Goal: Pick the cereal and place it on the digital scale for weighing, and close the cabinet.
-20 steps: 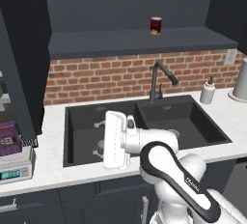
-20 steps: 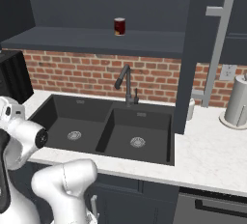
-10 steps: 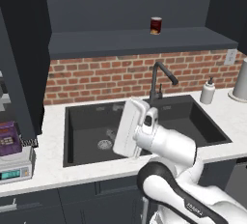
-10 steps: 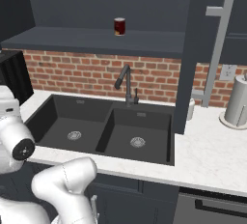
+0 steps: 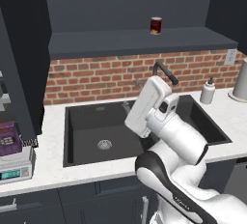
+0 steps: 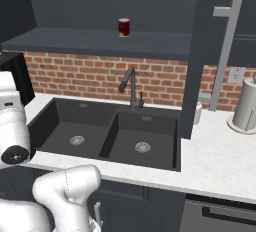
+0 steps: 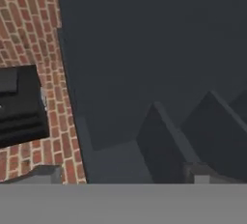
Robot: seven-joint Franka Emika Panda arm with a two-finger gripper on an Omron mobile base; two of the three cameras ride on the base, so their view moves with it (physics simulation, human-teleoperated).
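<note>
Gripper jaws spread wide, holding nothing; over the last second the arm has swung up from low over the sink and the hand now faces the brick wall and dark cabinet panel ahead of it. Cereal sits on the scale, well off to the hand's left, so placing looks done. Open door with its bar handle is well to the hand's right; closing it is likely next.
</note>
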